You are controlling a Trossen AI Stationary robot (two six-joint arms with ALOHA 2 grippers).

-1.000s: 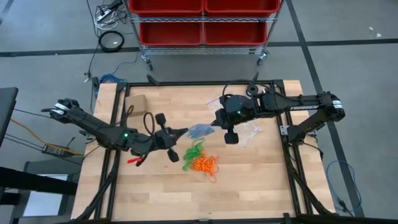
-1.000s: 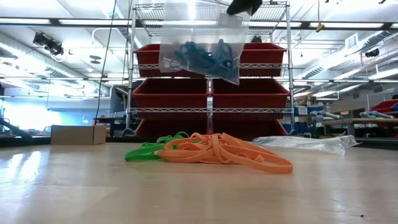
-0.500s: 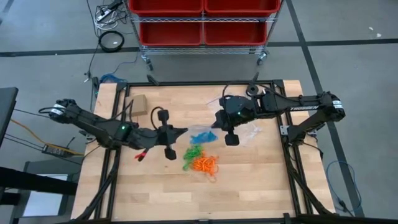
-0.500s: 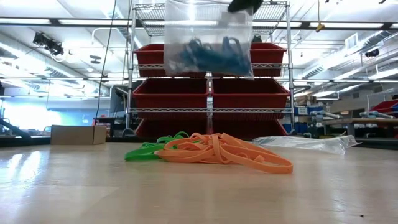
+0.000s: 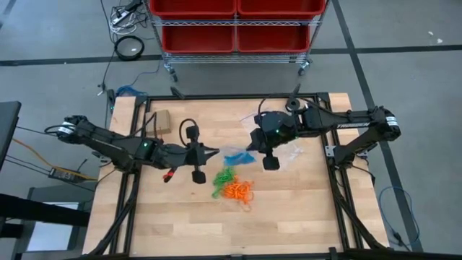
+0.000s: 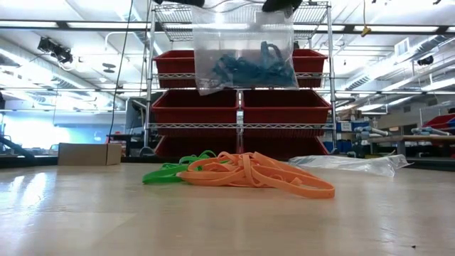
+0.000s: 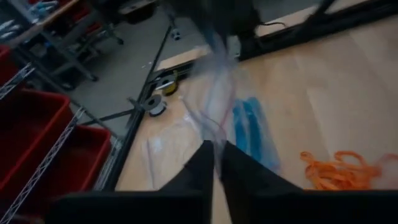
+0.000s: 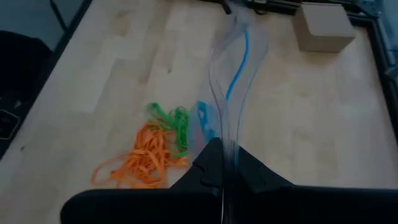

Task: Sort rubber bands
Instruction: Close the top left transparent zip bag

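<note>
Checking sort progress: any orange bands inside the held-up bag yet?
No. In the low view the clear bag holds only blue bands; the orange bands lie on the table.

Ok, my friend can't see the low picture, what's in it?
A clear plastic zip bag holding blue rubber bands hangs in the air above a pile of orange rubber bands and green rubber bands on the wooden table.

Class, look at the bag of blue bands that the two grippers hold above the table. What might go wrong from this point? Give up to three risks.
1. The left gripper and right gripper pinch only the top edge of the clear bag; a slip could drop it onto the orange bands and green bands.
2. If the bag tilts, its blue bands could spill and mix with the pile.
</note>
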